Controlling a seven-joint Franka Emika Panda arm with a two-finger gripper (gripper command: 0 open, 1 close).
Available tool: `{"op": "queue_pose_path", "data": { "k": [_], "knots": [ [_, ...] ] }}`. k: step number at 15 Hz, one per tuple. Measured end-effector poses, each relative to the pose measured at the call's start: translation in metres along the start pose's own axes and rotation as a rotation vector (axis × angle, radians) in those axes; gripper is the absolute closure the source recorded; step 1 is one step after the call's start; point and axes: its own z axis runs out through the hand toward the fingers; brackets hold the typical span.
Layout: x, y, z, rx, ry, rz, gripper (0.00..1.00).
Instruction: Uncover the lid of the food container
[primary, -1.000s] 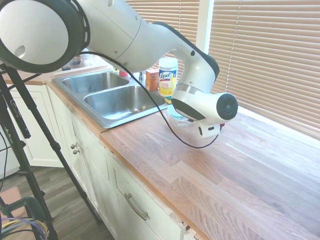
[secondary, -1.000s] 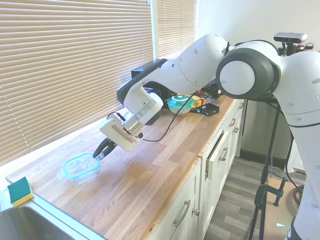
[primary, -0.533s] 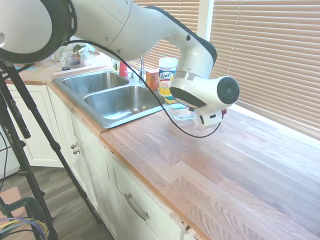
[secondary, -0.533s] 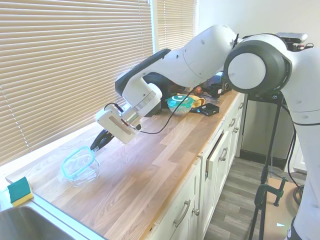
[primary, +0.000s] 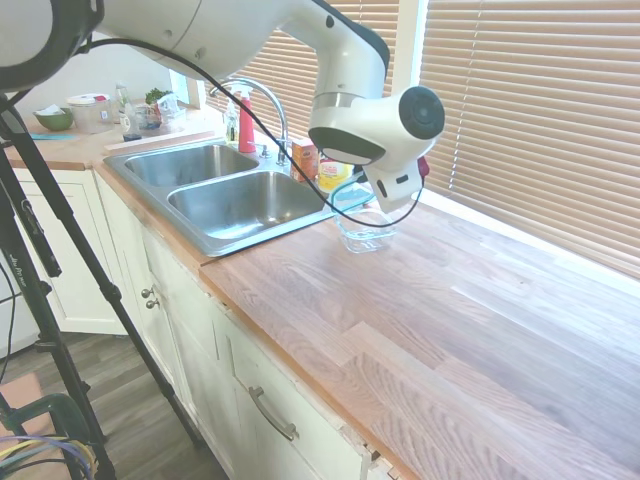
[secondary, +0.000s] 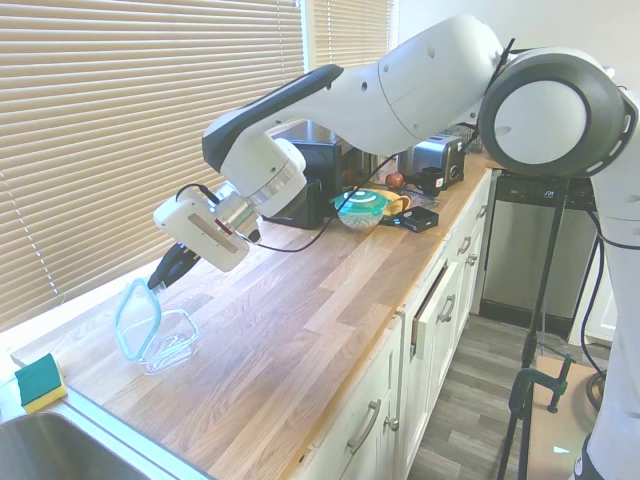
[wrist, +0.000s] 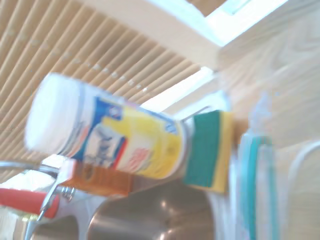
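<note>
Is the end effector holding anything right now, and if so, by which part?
Yes: the end effector holds the lid by its upper edge, tilted up on edge above the food container.

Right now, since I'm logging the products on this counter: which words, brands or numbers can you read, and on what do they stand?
Nothing reads clearly in any view.
Yellow canister with white cap: blue and red label print, too blurred to read.
Small orange box: markings too small to read.
Clear lid with teal rim and clear rounded-square tub: no print visible.
</note>
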Motion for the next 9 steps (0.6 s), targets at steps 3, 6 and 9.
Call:
{"op": "queue_pose_path", "data": {
  "k": [3, 6, 9],
  "knots": [
    [-0.036, -0.022, 0.013, -0.028, 0.006, -0.052, 1.0],
    [-0.052, -0.029, 0.019, -0.034, 0.002, -0.07, 1.0],
    [-0.048, -0.018, 0.005, -0.037, 0.015, -0.066, 1.0]
  ]
}}
